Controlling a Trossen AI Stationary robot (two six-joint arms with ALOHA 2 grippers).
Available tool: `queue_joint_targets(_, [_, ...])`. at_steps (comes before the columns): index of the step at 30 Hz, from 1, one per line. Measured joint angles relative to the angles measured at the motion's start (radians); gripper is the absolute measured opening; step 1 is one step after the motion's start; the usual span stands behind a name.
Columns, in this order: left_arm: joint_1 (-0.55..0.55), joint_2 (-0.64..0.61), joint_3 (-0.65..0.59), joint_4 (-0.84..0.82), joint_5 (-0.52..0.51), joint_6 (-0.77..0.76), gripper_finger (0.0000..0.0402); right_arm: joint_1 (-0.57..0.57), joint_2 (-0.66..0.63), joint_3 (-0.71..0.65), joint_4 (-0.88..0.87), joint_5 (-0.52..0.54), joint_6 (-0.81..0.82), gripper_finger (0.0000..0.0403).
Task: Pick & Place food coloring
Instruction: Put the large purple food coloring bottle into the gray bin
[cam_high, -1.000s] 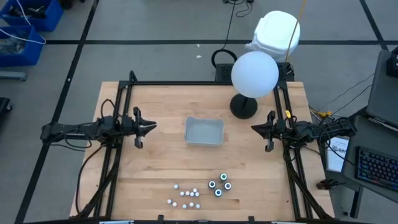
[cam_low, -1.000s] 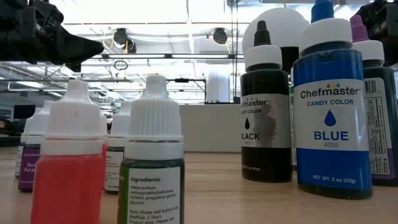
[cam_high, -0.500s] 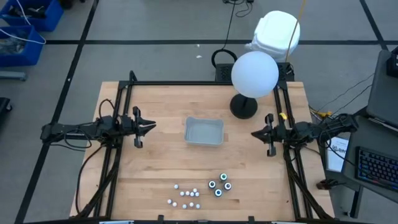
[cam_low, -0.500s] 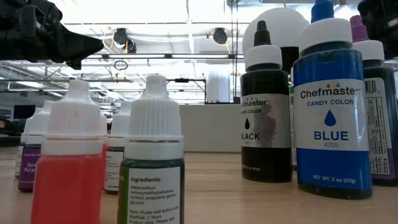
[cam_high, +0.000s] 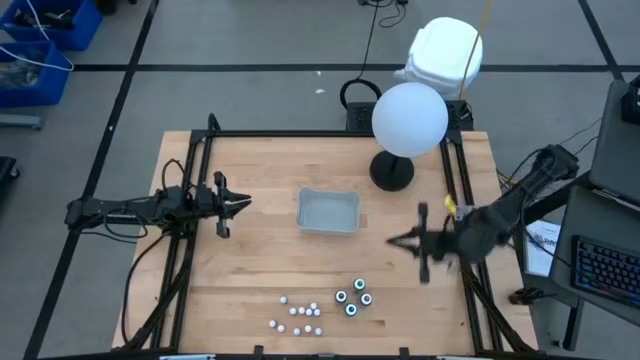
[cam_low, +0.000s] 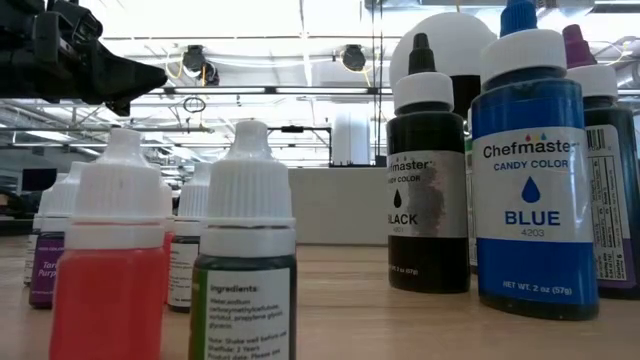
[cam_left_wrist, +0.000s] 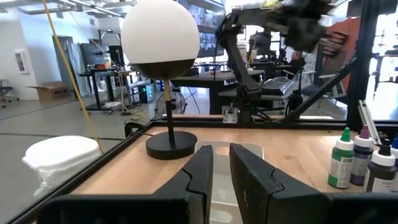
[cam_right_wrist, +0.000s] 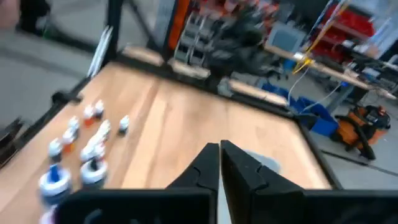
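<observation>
Bottles (cam_high: 352, 297) observed grouped near the table's (cam_high: 260, 180) front edge, untouched, in front of the tray (cam_high: 328, 211).
Right gripper (cam_high: 392, 240) is held above the table right of the tray, fingers pressed together. Left gripper (cam_high: 246, 204) is parked left of the tray, fingers nearly closed, holding nothing.

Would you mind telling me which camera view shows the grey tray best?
The high view: the whole grey tray lies unobstructed mid-table. The left wrist view shows only part of it behind the jaws, the right wrist view a blurred sliver, the low view part of its side behind the bottles.
</observation>
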Motion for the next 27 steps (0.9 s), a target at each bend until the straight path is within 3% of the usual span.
queue_joint_targets(6, [0.0,0.0,0.0,0.0,0.0,0.021,0.0063,0.134,0.232,0.183,-0.057,0.089,0.114,0.0098])
queue_joint_targets(15, [0.0,0.0,0.0,0.035,-0.001,0.05,0.0063,0.19,0.382,0.155,-0.058,0.146,0.365,0.0249])
queue_joint_targets(20, [0.0,0.0,0.0,0.051,-0.001,0.071,0.0063,0.189,0.465,0.135,-0.034,0.143,0.421,0.0282])
queue_joint_targets(27, [0.0,0.0,0.0,0.052,-0.001,0.086,0.0063,0.19,0.542,0.13,0.05,0.134,0.41,0.0282])
